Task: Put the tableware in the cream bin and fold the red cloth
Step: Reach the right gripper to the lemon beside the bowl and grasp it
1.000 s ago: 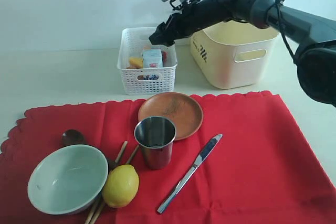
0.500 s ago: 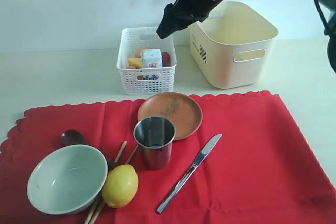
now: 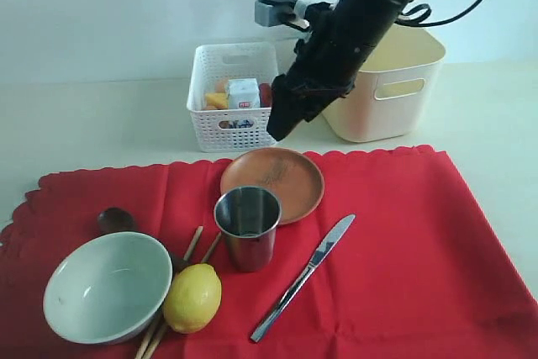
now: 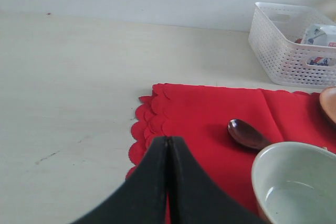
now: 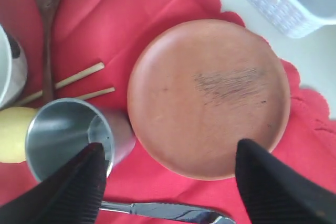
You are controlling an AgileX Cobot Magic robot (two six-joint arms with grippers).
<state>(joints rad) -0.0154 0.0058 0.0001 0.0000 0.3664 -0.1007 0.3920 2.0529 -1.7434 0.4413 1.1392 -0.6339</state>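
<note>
The red cloth lies flat on the table. On it stand the pale bowl, the steel cup and the brown plate. The dark spoon, chopsticks and knife lie there too. My right gripper hangs open just above the plate's far edge; in the right wrist view the right gripper has the plate between its fingers, untouched. My left gripper is shut and empty held up short of the cloth's scalloped edge. The cream bin stands behind.
A lemon rests against the bowl and the chopsticks. A white lattice basket holding a milk carton and other food stands left of the cream bin. The right arm reaches down in front of the bin.
The right arm has swung from over the white basket, up, then down towards the plate. Its jaws stay open. Nothing on the cloth has moved.
</note>
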